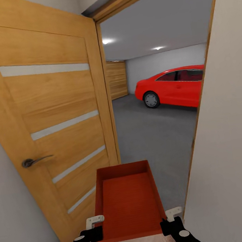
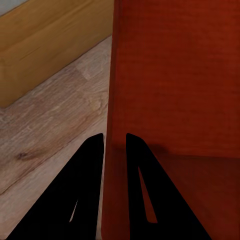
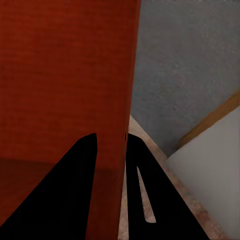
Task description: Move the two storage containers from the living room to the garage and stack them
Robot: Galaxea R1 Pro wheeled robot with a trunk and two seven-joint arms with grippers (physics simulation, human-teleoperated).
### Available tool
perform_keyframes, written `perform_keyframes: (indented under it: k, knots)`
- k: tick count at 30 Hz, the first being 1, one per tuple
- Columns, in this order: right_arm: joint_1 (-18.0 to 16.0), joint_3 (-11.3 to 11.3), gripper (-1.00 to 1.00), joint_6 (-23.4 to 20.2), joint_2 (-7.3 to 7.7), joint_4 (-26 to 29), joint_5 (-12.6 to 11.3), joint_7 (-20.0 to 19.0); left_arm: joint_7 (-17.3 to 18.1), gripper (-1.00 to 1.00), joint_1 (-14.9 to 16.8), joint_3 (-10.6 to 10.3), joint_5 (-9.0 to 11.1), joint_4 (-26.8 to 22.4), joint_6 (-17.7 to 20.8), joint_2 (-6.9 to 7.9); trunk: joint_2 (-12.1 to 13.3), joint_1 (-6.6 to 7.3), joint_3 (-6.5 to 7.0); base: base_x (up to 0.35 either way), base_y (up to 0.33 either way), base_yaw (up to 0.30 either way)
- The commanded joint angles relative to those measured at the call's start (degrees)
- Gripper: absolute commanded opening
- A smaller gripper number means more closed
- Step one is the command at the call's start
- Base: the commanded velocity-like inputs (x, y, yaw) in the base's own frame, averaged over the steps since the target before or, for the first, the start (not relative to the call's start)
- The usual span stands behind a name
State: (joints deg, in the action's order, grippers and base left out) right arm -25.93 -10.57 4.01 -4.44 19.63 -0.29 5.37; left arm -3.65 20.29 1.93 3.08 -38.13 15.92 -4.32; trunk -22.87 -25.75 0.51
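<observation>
Wooden door point(image 1: 55, 118) stands open at left. The left pincer point(image 1: 93, 226) clamps the orange-red container's point(image 1: 127, 200) left wall, the right pincer point(image 1: 172, 217) its right wall, carried at the garage point(image 1: 163, 123) threshold; red car point(image 1: 174, 87) beyond.

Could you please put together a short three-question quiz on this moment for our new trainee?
1. True or false: both claws grip the bin, the left claw on one side wall and the right claw on the other.
2. What stands beyond the open door? A) a red car B) a fireplace C) a bench
3. Fill in: the garage floor is dark ____.

Key: 1 true; 2 A; 3 grey.
</observation>
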Motion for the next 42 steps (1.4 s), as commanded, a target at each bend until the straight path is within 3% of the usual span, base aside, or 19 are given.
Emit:
perform_keyframes:
  k: [1, 18, 32, 42]
  knots:
    - [0.00, -0.69, -1.00, 0.12, -1.45, -0.14, -0.42, -0.45, -1.36, -1.00, 0.01, 0.42, -1.14, -0.18, -3.27, -0.07, -0.05, -0.03, -0.03, 0.082, 0.228, 0.000]
    - [0.00, -0.68, -1.00, 0.20, -1.45, -0.15, -0.41, -0.45, -1.36, -1.00, 0.01, 0.36, -1.14, -0.19, -3.32, -0.08, -0.05, -0.03, -0.03, 0.009, 0.031, 0.000]
    - [0.00, -0.68, -1.00, 0.20, -1.45, -0.13, -0.41, -0.48, -1.36, -1.00, 0.01, 0.36, -1.14, -0.18, -3.27, -0.10, -0.05, -0.03, -0.03, 0.000, 0.235, 0.000]
    - [0.00, -0.69, -1.00, 0.19, -1.45, -0.12, -0.41, -0.51, -1.36, -1.00, 0.01, 0.36, -1.17, -0.19, -3.35, -0.14, -0.05, -0.03, -0.03, 0.003, 0.031, 0.000]
